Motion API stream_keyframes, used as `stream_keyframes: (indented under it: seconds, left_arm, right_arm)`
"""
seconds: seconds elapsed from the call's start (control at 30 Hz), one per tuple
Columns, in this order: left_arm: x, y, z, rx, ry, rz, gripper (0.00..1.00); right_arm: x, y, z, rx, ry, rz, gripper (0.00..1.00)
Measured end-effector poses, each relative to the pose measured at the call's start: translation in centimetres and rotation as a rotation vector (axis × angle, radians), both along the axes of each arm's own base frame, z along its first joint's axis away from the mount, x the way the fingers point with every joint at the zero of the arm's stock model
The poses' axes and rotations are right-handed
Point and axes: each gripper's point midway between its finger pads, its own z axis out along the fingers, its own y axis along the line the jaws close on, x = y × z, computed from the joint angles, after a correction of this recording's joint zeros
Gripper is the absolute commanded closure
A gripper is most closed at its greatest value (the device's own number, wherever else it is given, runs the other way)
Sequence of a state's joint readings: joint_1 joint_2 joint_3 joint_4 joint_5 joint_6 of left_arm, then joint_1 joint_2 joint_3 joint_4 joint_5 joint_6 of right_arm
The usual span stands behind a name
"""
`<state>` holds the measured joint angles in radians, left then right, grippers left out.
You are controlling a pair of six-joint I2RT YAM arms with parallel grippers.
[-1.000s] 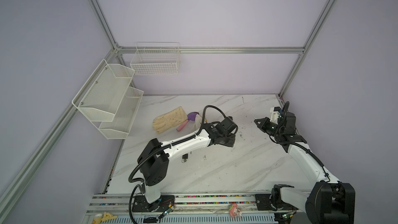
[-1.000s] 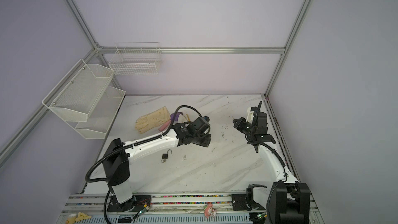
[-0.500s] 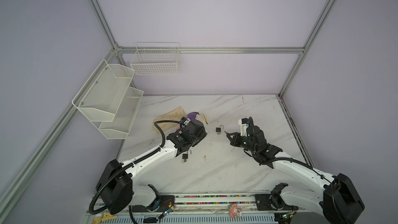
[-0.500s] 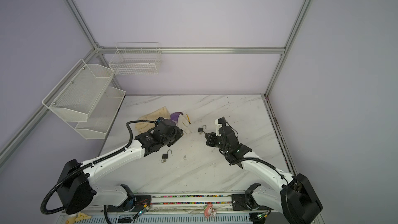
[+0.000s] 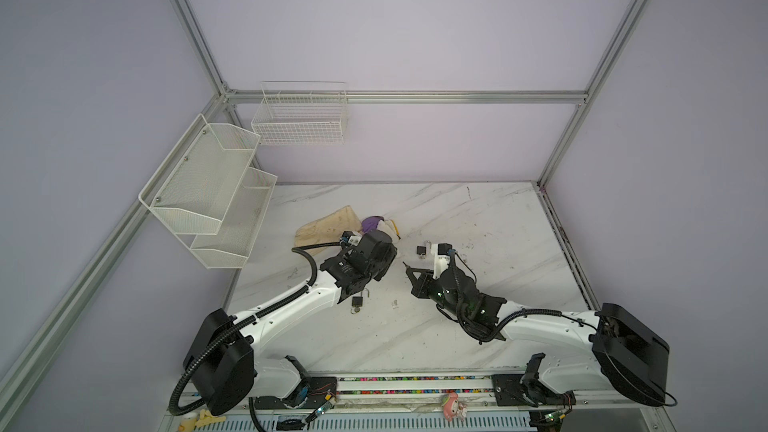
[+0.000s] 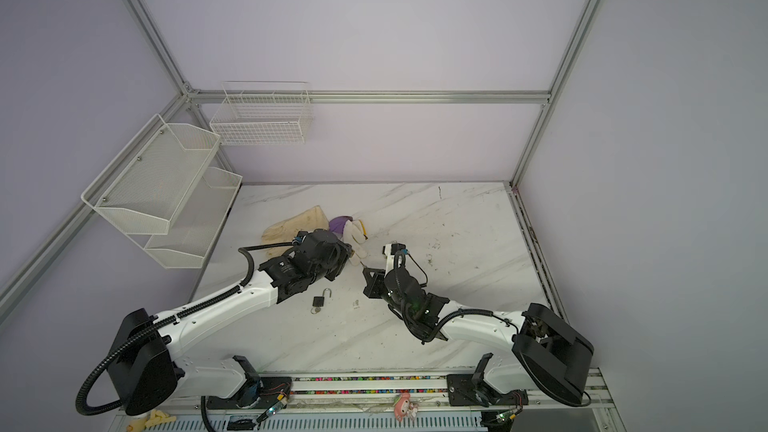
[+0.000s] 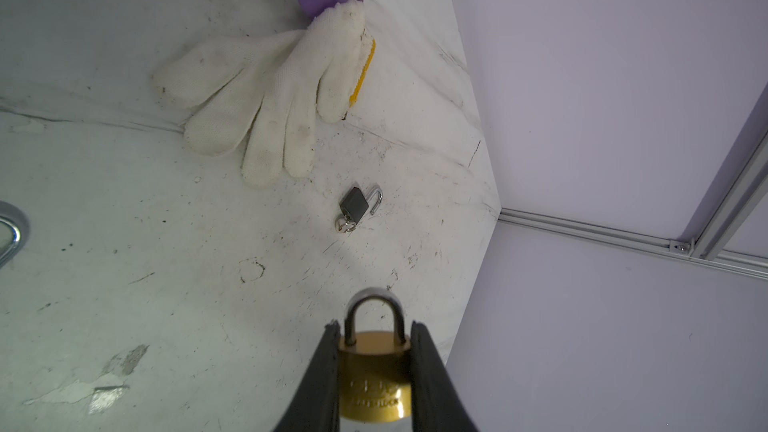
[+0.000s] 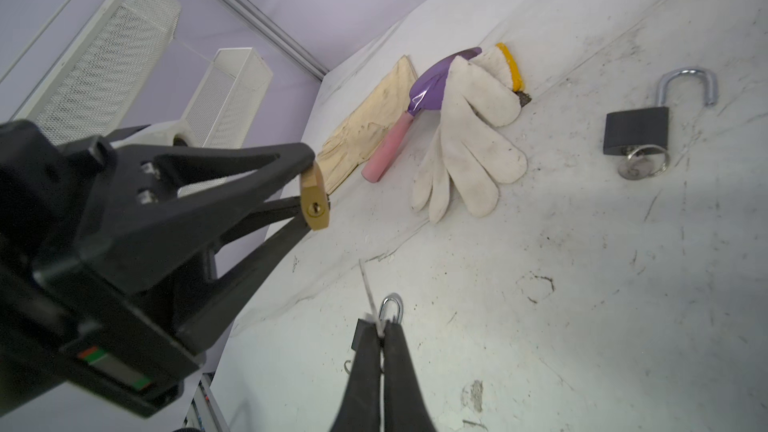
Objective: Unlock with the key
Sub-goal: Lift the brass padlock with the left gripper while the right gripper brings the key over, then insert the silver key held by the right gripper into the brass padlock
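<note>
My left gripper (image 7: 374, 326) is shut on a brass padlock (image 7: 374, 371) with its shackle closed, held above the table. In the right wrist view the padlock (image 8: 315, 197) sits between the left fingertips, with its keyhole end facing my right gripper (image 8: 380, 324). That gripper is shut on a thin key (image 8: 368, 284), whose blade sticks out past the fingertips and stays a short way from the keyhole. In both top views the two grippers (image 5: 386, 259) (image 5: 409, 270) face each other at mid-table, close but apart.
A black padlock (image 5: 422, 250) with open shackle and a key lies behind the right gripper. Another black padlock (image 5: 356, 301) lies below the left wrist. A tan glove (image 5: 328, 226), white glove (image 7: 270, 89) and purple trowel (image 8: 428, 89) lie behind. A mesh shelf (image 5: 208, 193) hangs left.
The left gripper has drawn back from the middle toward the gloves. The right gripper has swung in from the table's right side and now points at the left gripper from close by.
</note>
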<state>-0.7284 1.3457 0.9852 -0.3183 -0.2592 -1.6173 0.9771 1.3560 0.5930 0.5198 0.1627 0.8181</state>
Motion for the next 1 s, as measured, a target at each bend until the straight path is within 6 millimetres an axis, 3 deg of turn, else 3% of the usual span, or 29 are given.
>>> stream_keyframes:
  seconds: [0.3, 1.0]
  left_arm:
    - [-0.1, 0.6, 0.4, 0.007, -0.010, 0.025, 1.00]
    - [-0.2, 1.4, 0.3, 0.036, -0.009, 0.045, 1.00]
  right_arm:
    - [1.3, 1.7, 1.6, 0.039, -0.052, 0.001, 1.00]
    - [1.4, 3.7, 2.2, 0.040, -0.075, 0.037, 1.00]
